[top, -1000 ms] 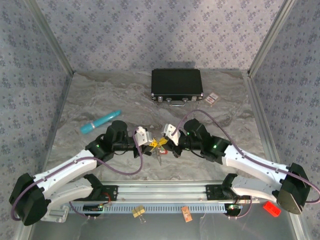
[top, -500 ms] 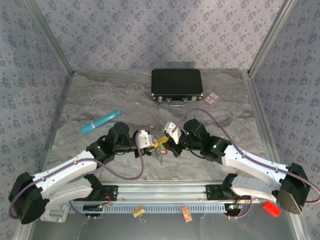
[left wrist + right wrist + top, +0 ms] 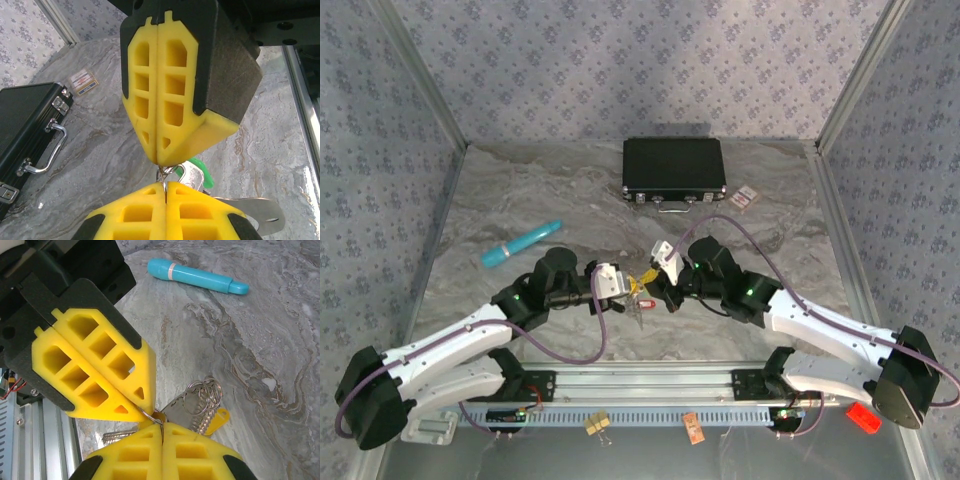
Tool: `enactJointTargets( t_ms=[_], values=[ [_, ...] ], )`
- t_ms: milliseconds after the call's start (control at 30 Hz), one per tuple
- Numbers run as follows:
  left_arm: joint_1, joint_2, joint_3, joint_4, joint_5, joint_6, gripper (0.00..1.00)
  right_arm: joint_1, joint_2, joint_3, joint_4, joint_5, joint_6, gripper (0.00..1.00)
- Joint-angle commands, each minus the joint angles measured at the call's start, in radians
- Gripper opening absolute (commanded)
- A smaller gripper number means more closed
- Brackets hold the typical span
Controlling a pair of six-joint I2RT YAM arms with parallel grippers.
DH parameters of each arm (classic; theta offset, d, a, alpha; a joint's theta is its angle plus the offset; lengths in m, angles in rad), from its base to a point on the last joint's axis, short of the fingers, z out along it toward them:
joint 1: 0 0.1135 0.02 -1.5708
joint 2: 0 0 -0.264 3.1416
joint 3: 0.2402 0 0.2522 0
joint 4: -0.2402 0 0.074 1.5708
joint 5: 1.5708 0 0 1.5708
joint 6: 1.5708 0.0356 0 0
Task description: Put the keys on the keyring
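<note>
My left gripper [image 3: 623, 286] and right gripper [image 3: 654, 282] meet tip to tip above the middle of the table. Both are shut on the thin wire of the keyring [image 3: 150, 415], which bridges the small gap between them [image 3: 163, 176]. In the left wrist view my left gripper [image 3: 165, 186] pinches the wire, and a green-headed key [image 3: 204, 172] and a silver blade [image 3: 257, 214] hang just behind. In the right wrist view my right gripper [image 3: 161, 427] grips the same wire; a silver key [image 3: 176, 411], small split rings [image 3: 201, 394] and a yellow head [image 3: 218, 419] dangle beside it. A red head [image 3: 646, 303] shows to the right of the bundle.
A black case [image 3: 673, 168] with a metal handle lies at the back centre, with small cards [image 3: 747, 196] to its right. A teal marker [image 3: 522, 243] lies at the left. On the near rail sit a yellow binder clip [image 3: 597, 424], an orange tag [image 3: 693, 428] and a red piece [image 3: 861, 416].
The left gripper has turned slightly, and the hanging bundle stayed about where it was. Both grippers stay shut on the ring.
</note>
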Motion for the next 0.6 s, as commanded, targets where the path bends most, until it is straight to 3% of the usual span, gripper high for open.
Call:
enactJointTargets(
  t_ms=[0, 567],
  values=[
    [-0.016, -0.03, -0.013, 0.015, 0.026, 0.03, 0.0, -0.027, 0.005, 0.011, 0.021, 0.033, 0.035, 0.0],
    [-0.023, -0.051, -0.051, 0.097, -0.019, 0.017, 0.0, -0.039, 0.044, 0.018, 0.017, -0.006, 0.091, 0.0]
  ],
)
